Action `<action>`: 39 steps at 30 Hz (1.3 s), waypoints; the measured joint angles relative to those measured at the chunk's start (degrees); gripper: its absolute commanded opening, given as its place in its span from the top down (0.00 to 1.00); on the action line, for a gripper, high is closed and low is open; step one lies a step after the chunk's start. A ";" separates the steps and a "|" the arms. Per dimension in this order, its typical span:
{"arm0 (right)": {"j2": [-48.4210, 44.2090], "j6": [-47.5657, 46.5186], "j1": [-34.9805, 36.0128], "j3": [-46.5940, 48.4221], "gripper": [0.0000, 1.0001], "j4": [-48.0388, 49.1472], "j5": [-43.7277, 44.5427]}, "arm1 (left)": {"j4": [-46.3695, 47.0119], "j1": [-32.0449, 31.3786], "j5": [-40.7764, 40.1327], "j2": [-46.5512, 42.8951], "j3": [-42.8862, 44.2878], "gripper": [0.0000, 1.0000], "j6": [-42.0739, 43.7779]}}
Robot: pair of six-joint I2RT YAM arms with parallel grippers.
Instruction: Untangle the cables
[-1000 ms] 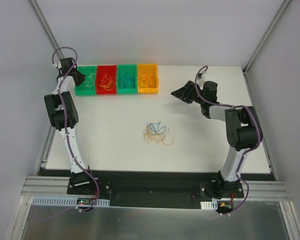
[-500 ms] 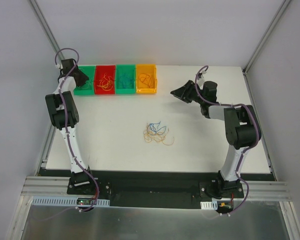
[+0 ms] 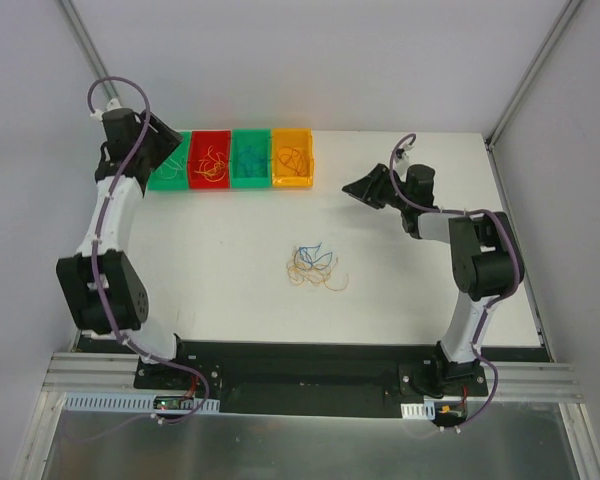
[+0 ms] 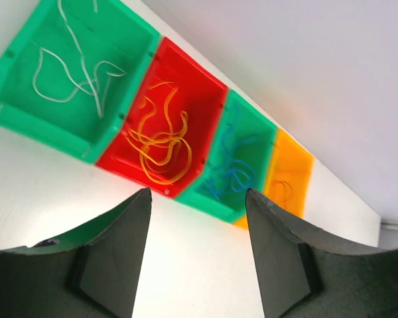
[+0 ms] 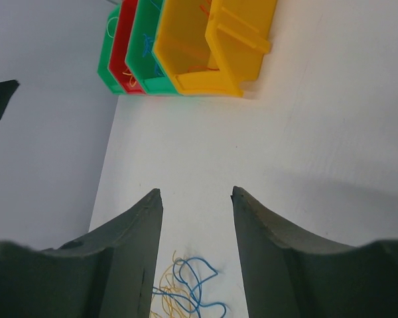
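A loose tangle of blue, orange and yellow cables (image 3: 315, 267) lies mid-table; the right wrist view shows it (image 5: 186, 295) just under the right fingers. Sorted cables lie in a row of bins: white ones in the left green bin (image 4: 73, 66), orange ones in the red bin (image 4: 160, 132), blue ones in the second green bin (image 4: 235, 165). My left gripper (image 3: 163, 142) (image 4: 198, 192) hangs open and empty above the left side of the bins. My right gripper (image 3: 352, 188) (image 5: 196, 191) is open and empty, right of the bins, pointing toward the tangle.
The four bins (image 3: 230, 160) stand side by side at the table's back left, the orange bin (image 3: 292, 158) at the right end. The left arm's elbow (image 3: 100, 290) juts out at the table's left edge. Grey walls close in both sides.
The left gripper has opened and lifted back from the left green bin, and the arm's elbow has swung down and left. The right arm has stayed put.
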 measured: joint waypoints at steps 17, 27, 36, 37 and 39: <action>-20.13 -9.03 17.40 -24.83 0.41 0.72 14.60 | 3.50 -32.57 20.28 -8.26 -30.75 0.38 9.57; -20.52 -4.37 23.45 -38.62 0.41 15.26 21.14 | 3.06 -34.53 25.11 2.58 -21.57 0.48 16.00; -20.31 -4.02 26.05 -38.69 0.44 17.92 22.67 | 3.23 -38.56 24.61 5.22 -21.68 0.70 18.34; -20.31 -4.09 26.12 -38.53 0.44 17.49 22.71 | 3.28 -39.01 24.20 5.22 -21.75 0.74 18.69; -20.31 -4.48 26.49 -37.90 0.45 15.89 23.26 | 3.54 -39.52 23.80 5.22 -21.99 0.82 19.41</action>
